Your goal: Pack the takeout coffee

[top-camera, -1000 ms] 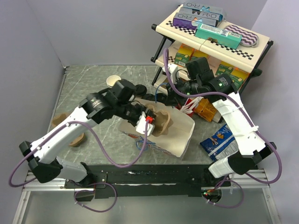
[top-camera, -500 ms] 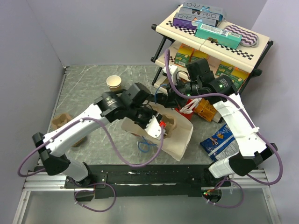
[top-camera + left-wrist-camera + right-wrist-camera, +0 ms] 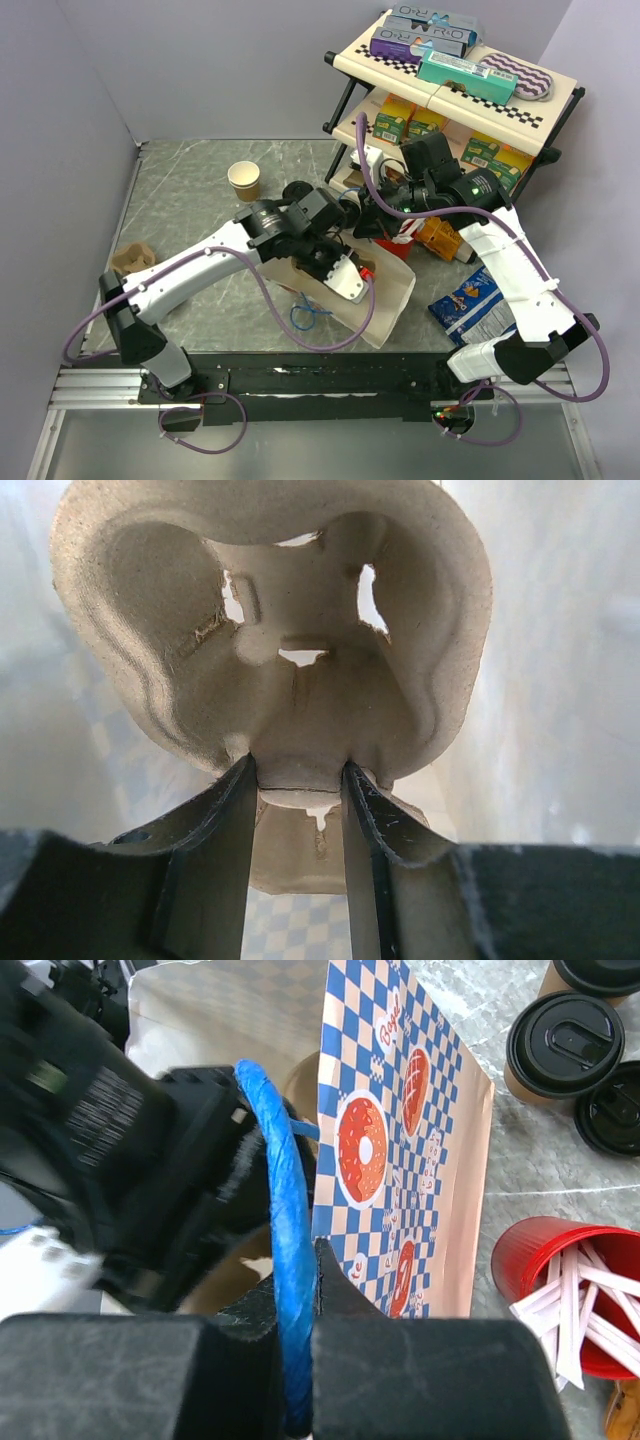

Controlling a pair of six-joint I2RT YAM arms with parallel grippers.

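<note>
The takeout coffee cups, brown paper with black lids (image 3: 565, 1045) (image 3: 612, 1108), stand on the table beside the bag; a third lid (image 3: 600, 975) shows behind them. In the top view two lids peek past the arms. My left gripper (image 3: 298, 775) (image 3: 362, 275) is shut on a grey pulp cup carrier (image 3: 280, 630) and reaches inside the checked paper bag (image 3: 398, 290) (image 3: 420, 1110). My right gripper (image 3: 297, 1260) (image 3: 372, 222) is shut on the bag's blue handle (image 3: 275, 1160), holding the mouth up.
A red cup of stirrers (image 3: 560, 1280) (image 3: 400, 240) stands against the bag. A lidless brown cup (image 3: 244, 180) is at the back, another pulp carrier (image 3: 135, 258) at the left, a blue snack bag (image 3: 468, 300) at the right, a stocked rack (image 3: 450, 80) behind.
My left arm has swung right and pushed the carrier deeper into the bag, which has shifted right with it. The right gripper still holds the handle in place.
</note>
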